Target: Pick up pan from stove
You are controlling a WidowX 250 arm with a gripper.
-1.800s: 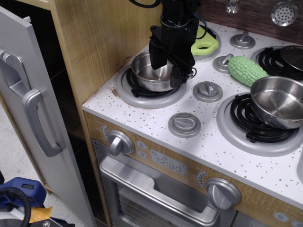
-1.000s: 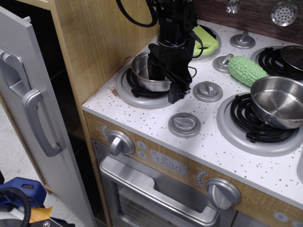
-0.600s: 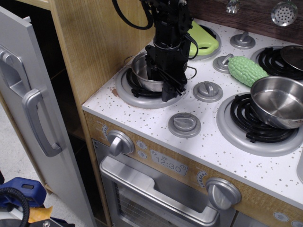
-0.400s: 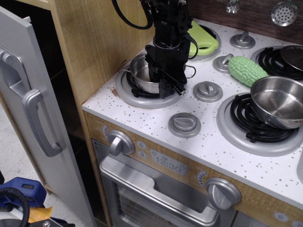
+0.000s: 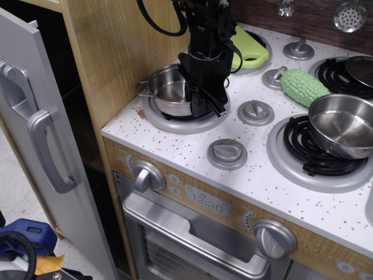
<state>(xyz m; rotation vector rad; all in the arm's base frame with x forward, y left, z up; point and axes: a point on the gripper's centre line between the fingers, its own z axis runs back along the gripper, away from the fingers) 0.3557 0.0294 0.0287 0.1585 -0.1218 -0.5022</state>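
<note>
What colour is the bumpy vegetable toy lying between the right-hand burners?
Light green, with a knobbly surface: the vegetable toy, clearest in the observation.image view.

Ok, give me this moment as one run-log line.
phase: grasping | gripper: at near-right rim of pan, closure unclear | pan: on front-left burner of stove | lift: not evident

Pan on front-left burner, gripper engaged.
I see the gripper (image 5: 195,100) clamping the pan (image 5: 169,90) rim on the stove (image 5: 192,149).
</note>
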